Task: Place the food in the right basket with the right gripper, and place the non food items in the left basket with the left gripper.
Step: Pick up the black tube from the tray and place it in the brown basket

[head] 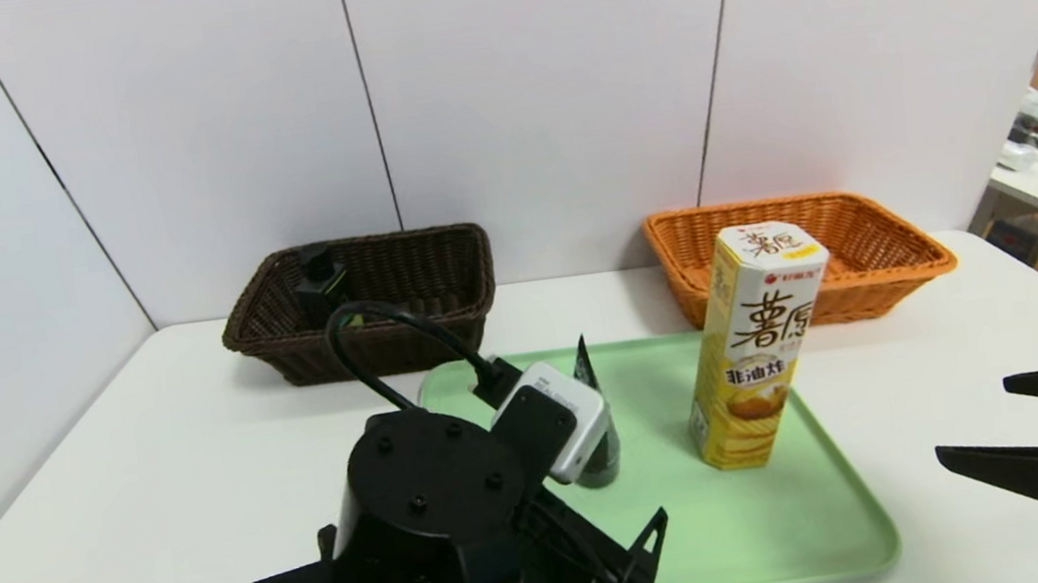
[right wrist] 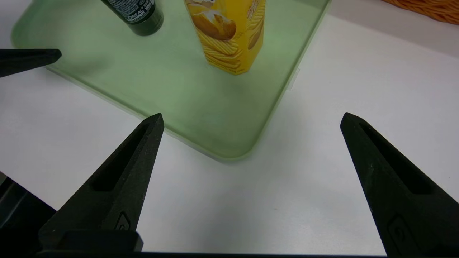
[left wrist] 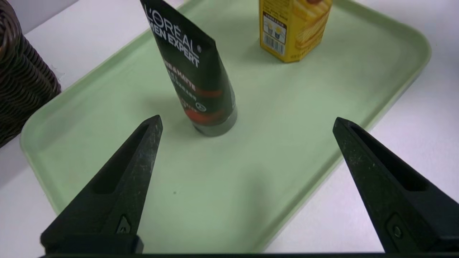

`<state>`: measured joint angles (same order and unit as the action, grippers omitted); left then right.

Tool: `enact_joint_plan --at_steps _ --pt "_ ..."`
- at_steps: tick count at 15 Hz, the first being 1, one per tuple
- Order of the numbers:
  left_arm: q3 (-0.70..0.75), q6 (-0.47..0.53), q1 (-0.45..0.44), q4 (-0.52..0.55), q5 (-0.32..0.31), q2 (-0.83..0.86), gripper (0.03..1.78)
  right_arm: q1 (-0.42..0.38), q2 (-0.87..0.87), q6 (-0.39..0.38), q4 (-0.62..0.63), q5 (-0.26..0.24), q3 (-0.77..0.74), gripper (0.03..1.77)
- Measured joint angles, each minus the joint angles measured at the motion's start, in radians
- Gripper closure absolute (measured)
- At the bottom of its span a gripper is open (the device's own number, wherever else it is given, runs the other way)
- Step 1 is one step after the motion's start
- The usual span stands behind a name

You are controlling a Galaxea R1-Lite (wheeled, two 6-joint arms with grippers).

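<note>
Left to right: dark brown wicker basket [head: 362, 301] sits at the back left of the white table [head: 155, 475], with a black pump-top bottle [head: 320, 281] standing in its left end

My left gripper [left wrist: 247, 123] hangs over the near-left part of the pale green plastic tray [left wrist: 107, 143], jaws spread wide, nothing between them. Both fingertips [left wrist: 154, 123] point toward the tube, clear of it

Black L'Oréal tube with orange markings [left wrist: 197, 79] stands on its cap on the left half of the tray, long axis near vertical, tilted a bit, flat crimped end up. In the head view my left wrist and its white camera block cover most of it; only the crimp tip [head: 584, 363] and the cap end show

Tall yellow hexagonal chip carton [head: 753, 342] stands upright right of the tube, well apart from it, on the right half of the tray, long axis vertical, lid up, printed face toward me

Orange wicker basket [head: 802, 257] at the back right, behind the carton; no items visible inside from here

My right gripper [right wrist: 251, 120] is off the tray's near-right corner, above bare table, jaws wide and holding nothing, pointing toward the tray
</note>
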<state>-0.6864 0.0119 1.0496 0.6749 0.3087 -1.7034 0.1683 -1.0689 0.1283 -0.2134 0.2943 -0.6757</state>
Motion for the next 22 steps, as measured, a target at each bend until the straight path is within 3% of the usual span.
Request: enact_joint_plan --at_steps 3,7,11,15,18,22 --pt "-0.026 -0.001 0.002 0.085 0.067 -0.077 0.12 -0.001 -0.013 0.000 0.035 0.000 -0.001 0.10" --pt "-0.059 -0.016 0.002 0.133 0.085 -0.149 0.12 -0.001 -0.035 -0.001 0.052 0.001 0.003 0.10" --pt "-0.100 -0.019 -0.014 0.181 0.144 -0.216 0.12 -0.004 -0.039 -0.002 0.050 -0.001 0.005 0.10" --pt "-0.109 -0.018 -0.043 0.246 0.148 -0.269 0.12 -0.013 -0.036 -0.001 0.051 0.001 0.017 0.10" --pt "-0.117 -0.017 -0.054 0.260 0.150 -0.293 0.12 -0.013 -0.035 0.001 0.053 0.003 0.018 0.10" --pt "-0.171 -0.016 -0.062 0.258 0.212 -0.326 0.12 -0.013 -0.034 0.001 0.053 0.003 0.016 0.10"
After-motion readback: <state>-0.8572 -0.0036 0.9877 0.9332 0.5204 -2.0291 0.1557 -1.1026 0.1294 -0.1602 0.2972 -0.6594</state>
